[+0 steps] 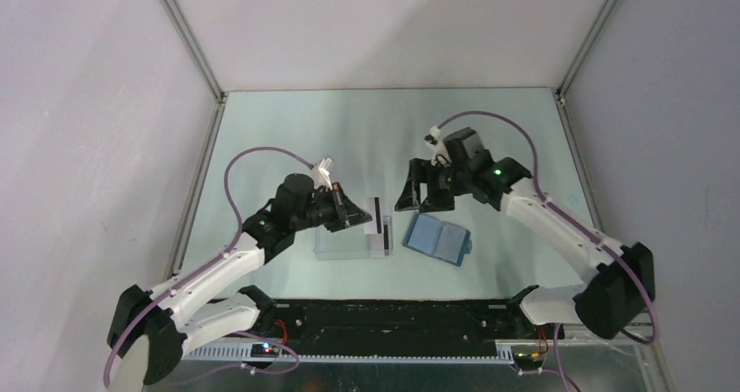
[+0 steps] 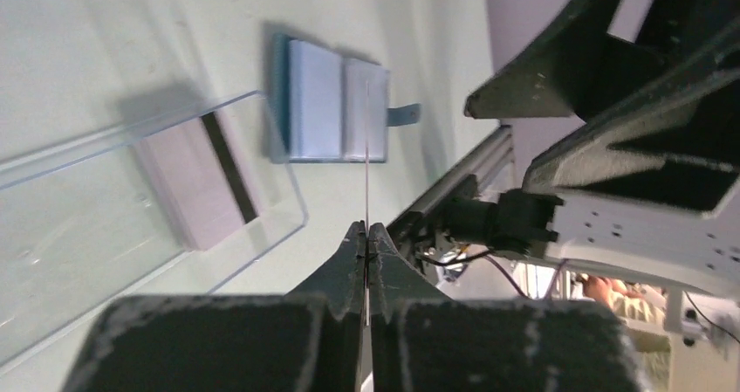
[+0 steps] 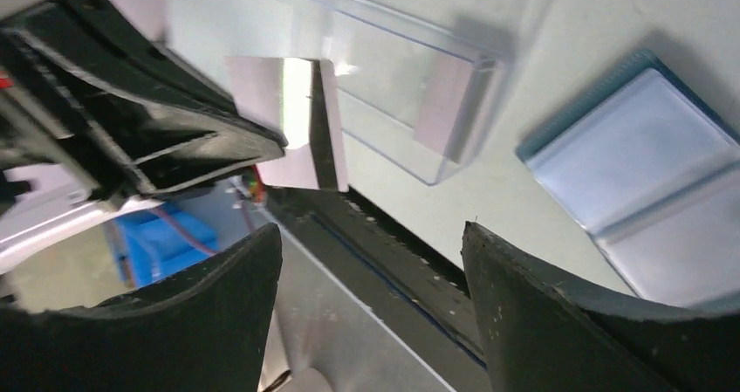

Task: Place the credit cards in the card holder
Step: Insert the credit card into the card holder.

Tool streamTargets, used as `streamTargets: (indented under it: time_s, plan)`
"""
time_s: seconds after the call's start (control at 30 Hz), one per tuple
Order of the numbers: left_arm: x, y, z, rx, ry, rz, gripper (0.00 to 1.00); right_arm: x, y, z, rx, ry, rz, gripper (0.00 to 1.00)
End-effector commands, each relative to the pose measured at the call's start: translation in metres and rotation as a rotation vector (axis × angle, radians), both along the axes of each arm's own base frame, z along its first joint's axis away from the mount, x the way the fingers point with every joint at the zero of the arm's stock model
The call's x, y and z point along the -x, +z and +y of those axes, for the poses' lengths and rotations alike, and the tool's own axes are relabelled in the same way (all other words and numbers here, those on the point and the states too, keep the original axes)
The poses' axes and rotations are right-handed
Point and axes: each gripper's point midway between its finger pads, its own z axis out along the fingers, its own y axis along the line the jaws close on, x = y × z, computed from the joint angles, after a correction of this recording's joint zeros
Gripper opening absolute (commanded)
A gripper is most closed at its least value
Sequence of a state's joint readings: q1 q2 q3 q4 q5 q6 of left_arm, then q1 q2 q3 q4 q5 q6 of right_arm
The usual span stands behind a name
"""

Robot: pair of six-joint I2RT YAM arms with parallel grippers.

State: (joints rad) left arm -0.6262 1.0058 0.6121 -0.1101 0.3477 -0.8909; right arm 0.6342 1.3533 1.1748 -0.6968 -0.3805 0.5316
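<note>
left pincer [image 2: 366, 235] clamps a credit card [image 3: 301, 113] edge-on, card holder [image 2: 336, 113] lying open beyond its tips; right pincer [image 3: 371, 235] gapes empty. best bet: tilt card flat, slide into a pocket.

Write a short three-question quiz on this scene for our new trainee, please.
1. True or false: the card holder lies folded shut.
2. Which arm's jaws pinch a credit card? A) left B) right C) neither
3. Fill in: the second credit card rests inside the ____.
Key: 1 false, it lies open on the table; 2 A, the jaws of the left arm are shut on it; 3 clear plastic box.
</note>
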Motion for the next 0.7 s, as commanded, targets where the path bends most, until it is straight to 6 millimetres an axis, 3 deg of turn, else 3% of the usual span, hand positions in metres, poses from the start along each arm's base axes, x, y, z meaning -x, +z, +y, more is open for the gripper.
streamTargets:
  time_s: [0.0, 0.1, 0.23, 0.37, 0.67]
  plan:
    - [0.012, 0.071, -0.020, 0.208, -0.128, -0.144, 0.00, 0.014, 0.052, 0.010, -0.329, 0.104, -0.019, 0.79]
    - [0.023, 0.105, -0.027, 0.316, -0.206, -0.221, 0.00, 0.015, 0.071, 0.005, -0.470, 0.120, -0.028, 0.76]
    - [0.035, 0.130, -0.029, 0.389, -0.270, -0.276, 0.00, 0.027, 0.082, 0.008, -0.602, 0.187, -0.001, 0.69]
    - [0.040, 0.134, -0.029, 0.411, -0.290, -0.278, 0.00, 0.035, 0.099, 0.013, -0.688, 0.249, -0.023, 0.63]
    - [0.042, 0.128, -0.029, 0.425, -0.290, -0.260, 0.00, 0.044, 0.106, 0.032, -0.744, 0.325, 0.013, 0.26]
